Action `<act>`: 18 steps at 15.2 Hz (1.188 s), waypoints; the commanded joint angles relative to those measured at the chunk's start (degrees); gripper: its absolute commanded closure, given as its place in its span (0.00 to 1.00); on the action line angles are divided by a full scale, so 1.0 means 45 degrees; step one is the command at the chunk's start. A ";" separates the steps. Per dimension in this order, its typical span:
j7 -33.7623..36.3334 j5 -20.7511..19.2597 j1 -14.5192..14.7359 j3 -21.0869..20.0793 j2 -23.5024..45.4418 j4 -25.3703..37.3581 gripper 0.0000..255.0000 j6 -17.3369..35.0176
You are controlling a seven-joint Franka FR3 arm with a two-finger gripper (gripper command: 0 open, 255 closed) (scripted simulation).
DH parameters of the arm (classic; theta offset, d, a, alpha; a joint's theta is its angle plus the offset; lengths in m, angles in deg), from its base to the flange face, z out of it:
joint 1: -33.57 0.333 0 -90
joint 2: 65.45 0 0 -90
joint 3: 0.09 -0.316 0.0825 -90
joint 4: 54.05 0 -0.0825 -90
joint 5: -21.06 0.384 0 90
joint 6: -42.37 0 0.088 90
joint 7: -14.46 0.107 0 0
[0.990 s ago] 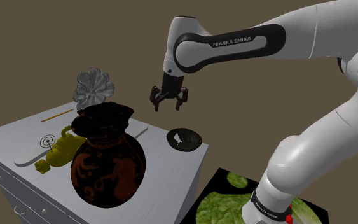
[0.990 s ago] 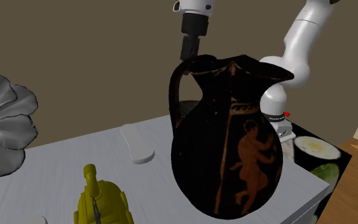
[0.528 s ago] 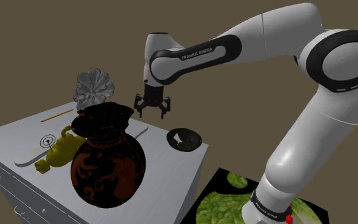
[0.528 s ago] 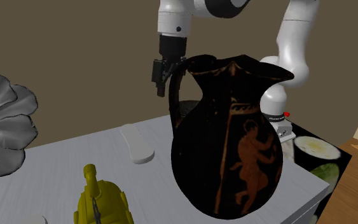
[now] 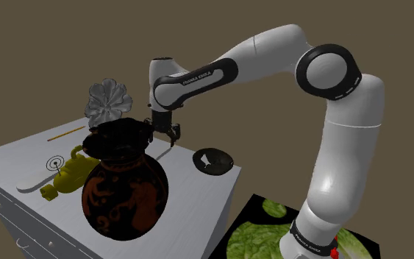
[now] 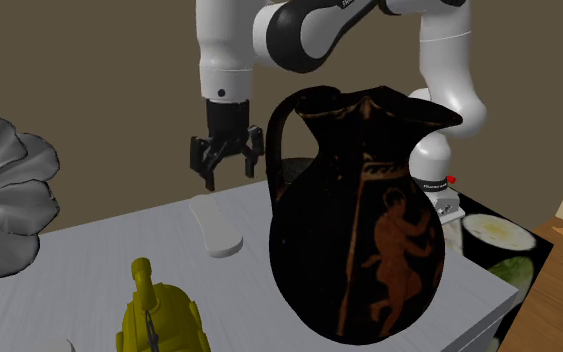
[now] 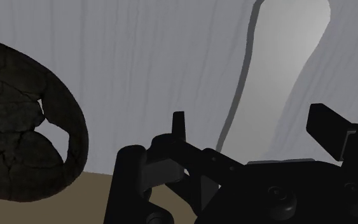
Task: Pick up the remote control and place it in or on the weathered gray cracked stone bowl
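Observation:
The remote control [image 6: 216,228] is a plain white flat bar lying on the grey tabletop [image 6: 99,240]. One end of the remote [image 5: 162,152] pokes out past a big dark vase. The dark cracked stone bowl [image 5: 212,160] sits near the table's corner, empty. My gripper [image 6: 227,176] hangs open just above the remote's far end, touching nothing. In the shoulder view the gripper [image 5: 167,133] is partly behind the vase's rim. From the wrist, the gripper [image 7: 254,127] has its fingers apart, with the remote [image 7: 292,76] ahead of it and the bowl [image 7: 18,127] off to one side.
A tall dark vase with orange figures [image 5: 122,180] stands at the table's near side, close to my hand. A yellow teapot-like figure [image 5: 69,175], a grey flower-shaped piece [image 5: 109,101], a thin orange stick [image 5: 65,133] and a white flat strip [image 5: 30,184] occupy the shoulder view's left.
The arm has swung toward the shoulder view's left and come down, from over the bowl to just above the remote. The fingers stayed open.

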 commanded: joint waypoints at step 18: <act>0.2337 -0.0761 0.0571 0.0616 0.3063 0.1820 0.00 0.0785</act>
